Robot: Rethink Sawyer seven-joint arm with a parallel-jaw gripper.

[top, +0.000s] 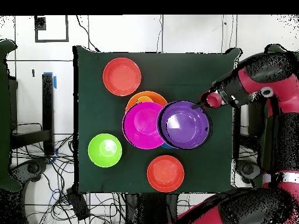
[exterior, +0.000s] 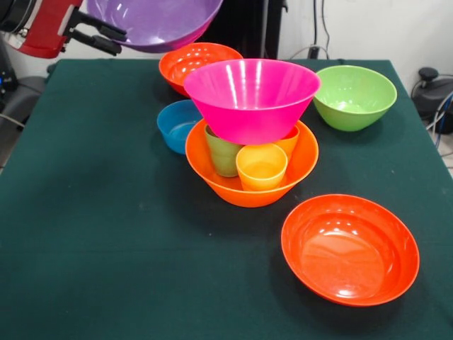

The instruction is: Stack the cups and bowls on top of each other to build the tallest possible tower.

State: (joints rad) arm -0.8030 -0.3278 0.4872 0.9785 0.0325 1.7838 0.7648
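My gripper (exterior: pixel 119 40) is shut on the rim of the purple bowl (exterior: pixel 152 21) and holds it in the air at the far left. In the overhead view the purple bowl (top: pixel 185 124) hangs right beside the pink bowl (top: pixel 143 124), with the gripper (top: pixel 202 105) at its edge. The tower stands mid-table: a large light orange bowl (exterior: pixel 251 188) holds the green cup (exterior: pixel 223 152), yellow cup (exterior: pixel 261 166) and orange cup (exterior: pixel 289 142). The pink bowl (exterior: pixel 251 95) rests upright on top of them.
A small blue bowl (exterior: pixel 177 124) sits just behind the tower, below the held bowl. One red-orange bowl (exterior: pixel 198 62) is at the far side, another (exterior: pixel 350 248) at the near right. The lime green bowl (exterior: pixel 354 95) is at the far right.
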